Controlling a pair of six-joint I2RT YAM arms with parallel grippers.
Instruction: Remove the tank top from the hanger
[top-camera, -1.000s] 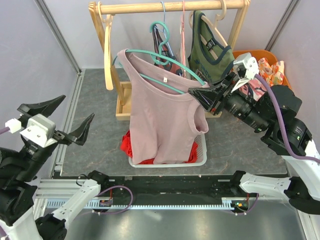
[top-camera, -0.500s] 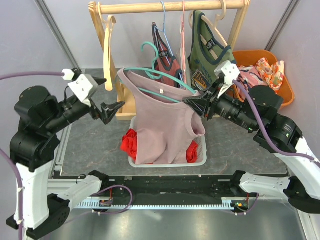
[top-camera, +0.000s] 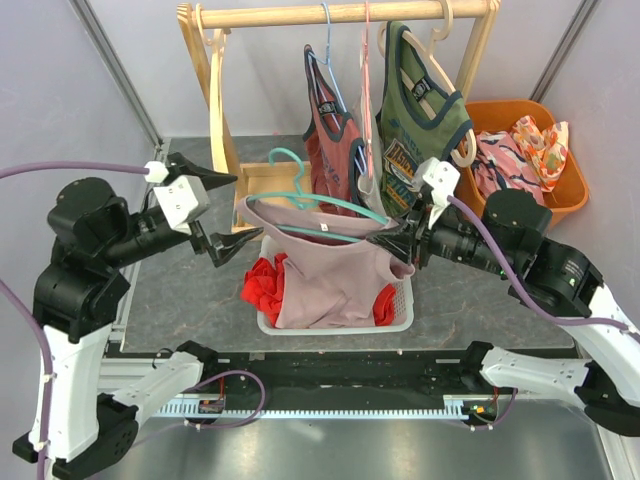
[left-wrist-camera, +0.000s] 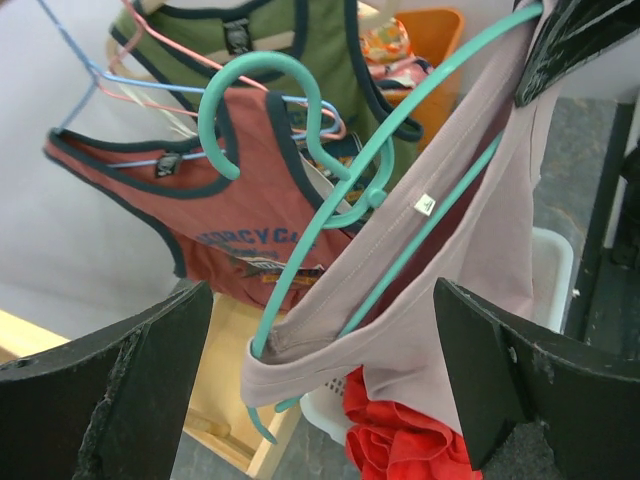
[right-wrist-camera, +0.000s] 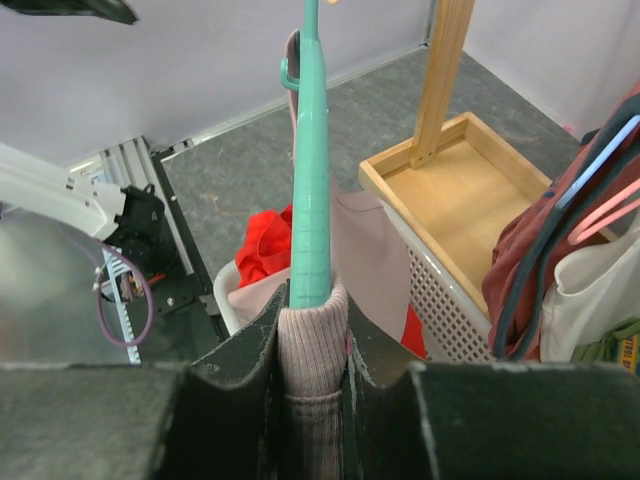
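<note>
A pale pink tank top (top-camera: 330, 275) hangs on a teal hanger (top-camera: 300, 200) above the white basket. My right gripper (top-camera: 395, 240) is shut on the hanger's right end, with the top's ribbed shoulder strap pinched around it. The right wrist view shows the strap (right-wrist-camera: 312, 360) and the teal bar (right-wrist-camera: 310, 200) between the fingers of the right gripper (right-wrist-camera: 312, 310). My left gripper (top-camera: 240, 210) stands wide open at the hanger's left end, touching nothing. In the left wrist view the left gripper (left-wrist-camera: 322, 290) frames the left shoulder of the top (left-wrist-camera: 470, 250) and the hanger (left-wrist-camera: 300, 100).
A wooden rack (top-camera: 340, 13) at the back carries a reddish tank top (top-camera: 330, 120) and a green one (top-camera: 420, 100). Under the pink top sits a white basket (top-camera: 400, 310) holding red cloth (top-camera: 262, 285). An orange bin (top-camera: 560, 170) of clothes stands at the right.
The right gripper has brought the hanger and pink top lower and nearer, tilting the hanger flatter over the basket. The left arm has swung in from the left to the hanger's left end.
</note>
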